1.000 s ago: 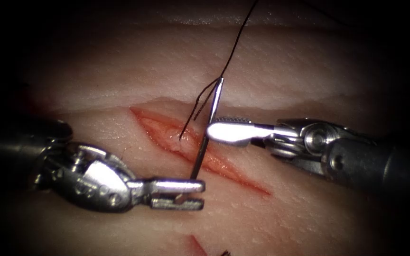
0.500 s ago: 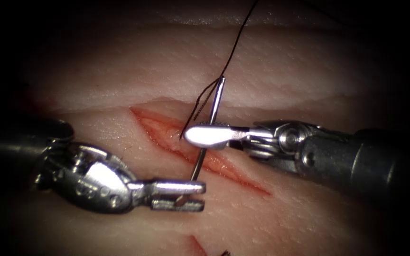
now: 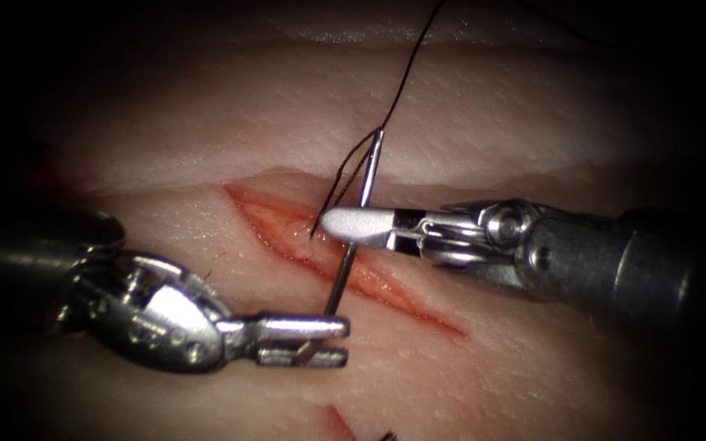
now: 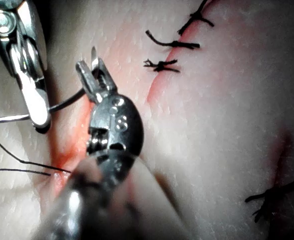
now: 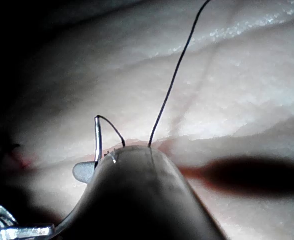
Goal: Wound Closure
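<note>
Now lying near its tip between left tool's open jaws, needle clear of tissue; clamped mid-curve by right tool, thread trailing above.

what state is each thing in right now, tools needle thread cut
left pincer: open around the needle near its lower end
right pincer: at the needle's middle, grip unclear
needle: upright over the cut, out of the tissue
thread: runs up from the needle's top end
cut: open, red fluid inside
tissue: older stitches knotted

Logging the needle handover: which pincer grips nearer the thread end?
The right pincer, across the needle's middle, over the cut; the left pincer is open around its lower end.
</note>
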Robot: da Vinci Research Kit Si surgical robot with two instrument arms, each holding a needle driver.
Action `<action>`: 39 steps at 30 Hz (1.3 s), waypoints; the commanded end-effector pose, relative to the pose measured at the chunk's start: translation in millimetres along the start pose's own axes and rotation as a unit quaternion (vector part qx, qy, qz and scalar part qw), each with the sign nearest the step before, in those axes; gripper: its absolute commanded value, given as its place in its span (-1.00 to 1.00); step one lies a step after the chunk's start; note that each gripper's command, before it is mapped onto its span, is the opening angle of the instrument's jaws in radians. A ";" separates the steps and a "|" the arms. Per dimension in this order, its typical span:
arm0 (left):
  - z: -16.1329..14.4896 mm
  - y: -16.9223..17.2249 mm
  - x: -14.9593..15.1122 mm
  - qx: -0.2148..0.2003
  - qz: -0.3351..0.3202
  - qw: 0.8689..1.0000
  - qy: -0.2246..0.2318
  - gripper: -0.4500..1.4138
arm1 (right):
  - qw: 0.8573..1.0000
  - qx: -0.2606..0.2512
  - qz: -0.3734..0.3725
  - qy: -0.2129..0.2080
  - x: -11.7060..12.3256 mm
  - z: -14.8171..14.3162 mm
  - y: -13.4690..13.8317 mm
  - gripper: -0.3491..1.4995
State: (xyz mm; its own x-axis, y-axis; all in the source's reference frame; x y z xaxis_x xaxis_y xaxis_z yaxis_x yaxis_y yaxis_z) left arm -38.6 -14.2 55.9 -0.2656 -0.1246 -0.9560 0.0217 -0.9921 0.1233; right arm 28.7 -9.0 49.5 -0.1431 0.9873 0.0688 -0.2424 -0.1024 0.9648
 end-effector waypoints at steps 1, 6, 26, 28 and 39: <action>0.7 0.1 -0.2 -0.011 -0.003 1.000 -0.002 0.12 | 1.000 -0.001 -0.015 0.005 0.6 0.9 0.2 -1.00; 0.2 0.1 0.3 -0.029 -0.087 0.996 -0.005 0.96 | 0.999 -0.005 -0.042 0.018 1.0 0.8 0.4 -1.00; -4.0 -2.9 -7.8 -0.141 -0.283 0.945 -0.087 -0.53 | 0.958 -0.022 -0.282 0.054 2.0 0.6 0.9 -1.00; -3.5 -3.1 -9.0 -0.148 -0.288 0.939 -0.119 -0.64 | 0.955 -0.021 -0.289 0.059 2.0 0.7 0.9 -1.00; -0.3 -4.1 -14.5 -0.155 -0.282 0.923 -0.212 -0.78 | 0.946 -0.017 -0.317 0.067 1.8 0.6 0.7 -1.00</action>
State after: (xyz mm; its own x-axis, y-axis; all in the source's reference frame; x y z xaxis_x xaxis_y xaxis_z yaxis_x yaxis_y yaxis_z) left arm -34.0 -8.1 69.1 -0.6803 0.3603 -0.6383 0.0263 -0.8582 -0.5126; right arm 28.1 -7.7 50.2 -0.0758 0.8270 -0.5570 -0.3525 0.5004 0.7908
